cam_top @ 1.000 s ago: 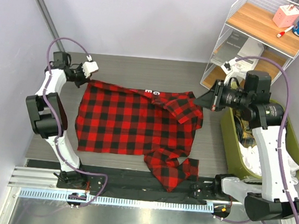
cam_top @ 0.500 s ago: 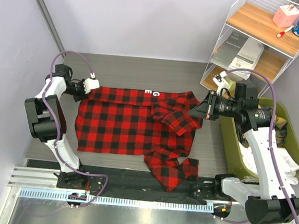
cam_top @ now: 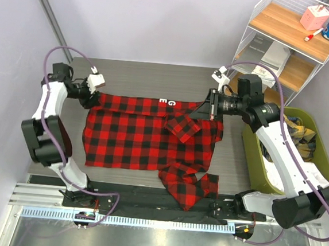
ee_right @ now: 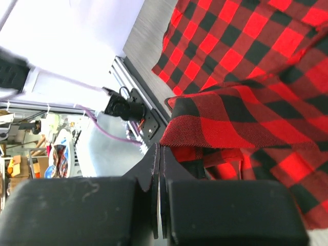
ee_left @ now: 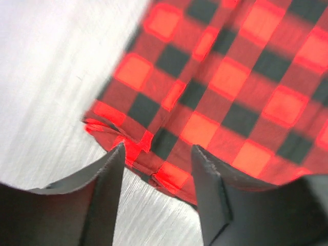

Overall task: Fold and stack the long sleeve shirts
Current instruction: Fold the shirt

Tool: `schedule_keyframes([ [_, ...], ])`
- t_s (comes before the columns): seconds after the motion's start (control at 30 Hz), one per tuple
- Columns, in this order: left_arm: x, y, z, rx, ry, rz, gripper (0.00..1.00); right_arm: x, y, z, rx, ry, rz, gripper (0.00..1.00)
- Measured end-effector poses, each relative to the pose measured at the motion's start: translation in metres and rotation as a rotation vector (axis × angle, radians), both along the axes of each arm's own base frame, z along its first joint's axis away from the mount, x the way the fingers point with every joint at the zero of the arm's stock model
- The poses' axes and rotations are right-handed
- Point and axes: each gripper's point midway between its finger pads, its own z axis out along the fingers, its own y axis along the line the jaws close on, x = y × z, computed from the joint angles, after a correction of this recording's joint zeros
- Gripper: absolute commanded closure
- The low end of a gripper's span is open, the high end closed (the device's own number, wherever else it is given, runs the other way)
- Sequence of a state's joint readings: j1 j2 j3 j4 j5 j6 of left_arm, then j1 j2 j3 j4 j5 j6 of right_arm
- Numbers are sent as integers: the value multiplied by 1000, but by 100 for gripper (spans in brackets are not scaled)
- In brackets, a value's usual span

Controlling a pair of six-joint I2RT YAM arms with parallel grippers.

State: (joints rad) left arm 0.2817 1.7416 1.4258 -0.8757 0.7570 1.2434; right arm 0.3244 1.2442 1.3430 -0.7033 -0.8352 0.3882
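Note:
One red-and-black check long sleeve shirt [cam_top: 134, 135] lies spread on the grey table [cam_top: 157, 76], its white lettered patch [cam_top: 167, 102] at the far edge. My left gripper [cam_top: 93, 98] stands open at the shirt's far left corner. In the left wrist view its fingers [ee_left: 110, 174] straddle the hem of the shirt [ee_left: 230, 77], which rests on the table. My right gripper [cam_top: 206, 112] is over the far right shoulder, shut on a raised fold of the shirt [ee_right: 230, 123] at the tips of the right gripper [ee_right: 160, 148]. A sleeve [cam_top: 188, 185] lies bunched at the near edge.
A green bin [cam_top: 254, 165] holding more clothes stands to the right of the table. A white wire shelf [cam_top: 280, 47] with small items stands at the back right. A black rail [cam_top: 146, 197] runs along the near table edge.
The left gripper has opened and let go of the shirt's far left corner, which now lies flat. The right gripper has moved left over the shirt, drawing the shoulder fold with it.

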Motion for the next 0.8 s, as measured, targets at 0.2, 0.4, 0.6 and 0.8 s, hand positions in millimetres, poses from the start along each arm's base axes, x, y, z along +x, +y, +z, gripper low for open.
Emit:
schedule_keyframes([
  [0.2,-21,-26,105,-111,-196,77,0,25,18,-16,-17,12,-8,99],
  [0.4,-61,-72,153,-198,-232,17,0,39,38,-21,-7,24,-6,99],
  [0.6,-96,-152,149,-307,-65,-94,0,51,52,-10,46,23,-16,99],
  [0.8,-161,-211,136,-361,-212,-123,0,66,62,-10,112,107,-70,99],
])
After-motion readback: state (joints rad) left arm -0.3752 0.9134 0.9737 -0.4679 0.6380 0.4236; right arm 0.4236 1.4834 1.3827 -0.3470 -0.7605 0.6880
